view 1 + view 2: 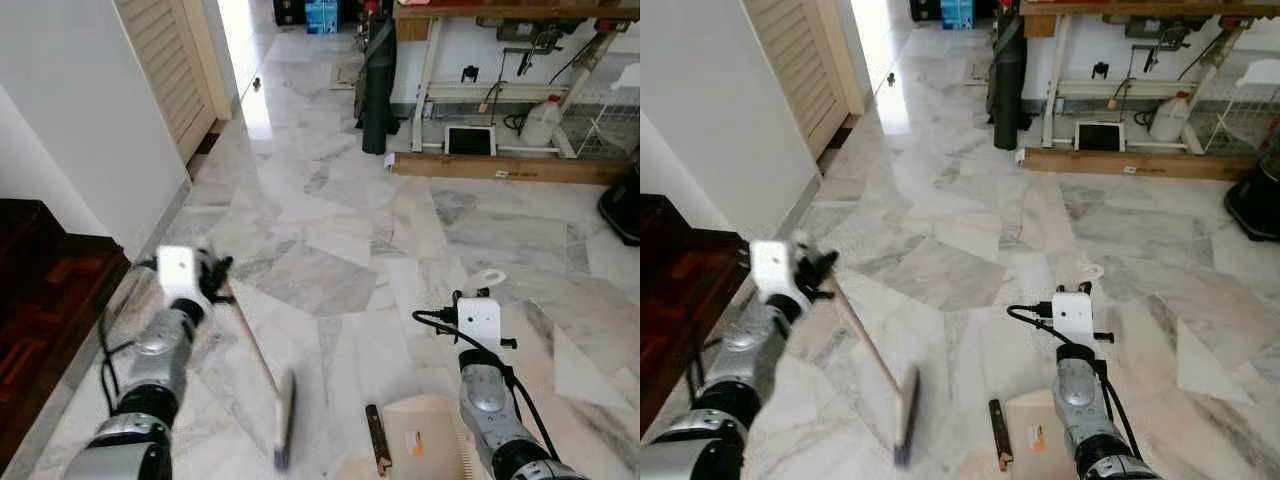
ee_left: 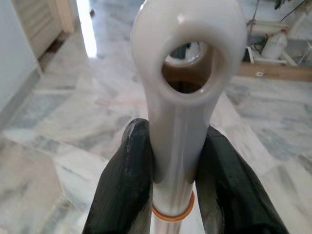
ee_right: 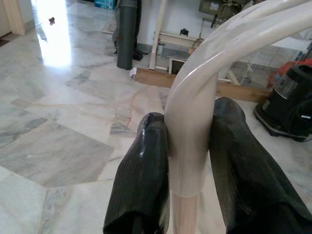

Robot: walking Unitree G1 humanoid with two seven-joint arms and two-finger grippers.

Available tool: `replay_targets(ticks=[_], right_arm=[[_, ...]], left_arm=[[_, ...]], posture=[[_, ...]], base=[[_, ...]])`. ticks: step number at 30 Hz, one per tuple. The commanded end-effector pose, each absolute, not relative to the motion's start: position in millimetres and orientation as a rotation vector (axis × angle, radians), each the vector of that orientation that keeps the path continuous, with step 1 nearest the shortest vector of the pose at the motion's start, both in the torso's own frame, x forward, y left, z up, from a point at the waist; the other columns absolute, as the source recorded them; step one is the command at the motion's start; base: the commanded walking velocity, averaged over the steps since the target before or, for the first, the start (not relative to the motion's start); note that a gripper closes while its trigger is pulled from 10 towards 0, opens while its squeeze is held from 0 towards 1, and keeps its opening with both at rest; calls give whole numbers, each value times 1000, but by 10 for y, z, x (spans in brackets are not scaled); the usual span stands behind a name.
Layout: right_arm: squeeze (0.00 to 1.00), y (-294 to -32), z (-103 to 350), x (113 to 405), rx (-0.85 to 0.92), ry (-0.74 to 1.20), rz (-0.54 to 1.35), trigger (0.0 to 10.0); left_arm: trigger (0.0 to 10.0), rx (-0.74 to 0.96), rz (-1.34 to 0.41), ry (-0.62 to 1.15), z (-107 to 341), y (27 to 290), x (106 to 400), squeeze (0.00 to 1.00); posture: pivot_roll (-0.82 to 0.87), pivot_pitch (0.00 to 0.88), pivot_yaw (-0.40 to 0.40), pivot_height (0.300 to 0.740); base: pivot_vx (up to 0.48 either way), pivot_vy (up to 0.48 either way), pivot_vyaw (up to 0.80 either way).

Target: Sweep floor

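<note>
Marble floor (image 1: 330, 240) runs ahead to a workbench (image 1: 500, 60); my left gripper (image 2: 170, 180) is clamped on the broom handle (image 1: 255, 345), which slants down to the brush head (image 1: 285, 420) between my arms; my right gripper (image 3: 190, 161) squeezes the dustpan handle (image 3: 195, 97), the dustpan (image 1: 420, 440) just right of the brush.

Broom (image 1: 262, 365) on floor left, dustpan (image 1: 425, 440) right; workbench (image 1: 500, 60) beyond — wall (image 1: 70, 120) left
</note>
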State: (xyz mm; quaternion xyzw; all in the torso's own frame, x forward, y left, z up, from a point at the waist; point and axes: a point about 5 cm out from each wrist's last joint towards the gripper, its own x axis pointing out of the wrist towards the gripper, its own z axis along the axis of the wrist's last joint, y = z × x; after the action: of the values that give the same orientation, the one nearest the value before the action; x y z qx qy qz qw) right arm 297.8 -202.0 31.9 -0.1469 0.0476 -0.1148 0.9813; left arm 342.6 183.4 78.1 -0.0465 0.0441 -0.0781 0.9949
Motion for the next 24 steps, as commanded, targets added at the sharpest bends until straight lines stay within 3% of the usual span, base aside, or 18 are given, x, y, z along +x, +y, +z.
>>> replay_targets(ticks=[1, 20, 24], right_arm=[[0, -2027, 251, 2928, -300, 131, -220, 10000], [0, -2060, 219, 2861, -301, 123, -230, 10000], [0, -2042, 201, 2844, -301, 127, -225, 10000]], left_arm=[[10000, -44, -129, 85, 797, 1855, 3449, 0], [10000, -284, -270, 197, 715, 1517, 3505, 0], [10000, -268, -284, 258, 627, 1488, 3466, 0]], posture=[[37, 72, 88, 740], [8, 89, 98, 740], [14, 97, 99, 740]], base=[[0, 0, 0], [0, 0, 0], [0, 0, 0]])
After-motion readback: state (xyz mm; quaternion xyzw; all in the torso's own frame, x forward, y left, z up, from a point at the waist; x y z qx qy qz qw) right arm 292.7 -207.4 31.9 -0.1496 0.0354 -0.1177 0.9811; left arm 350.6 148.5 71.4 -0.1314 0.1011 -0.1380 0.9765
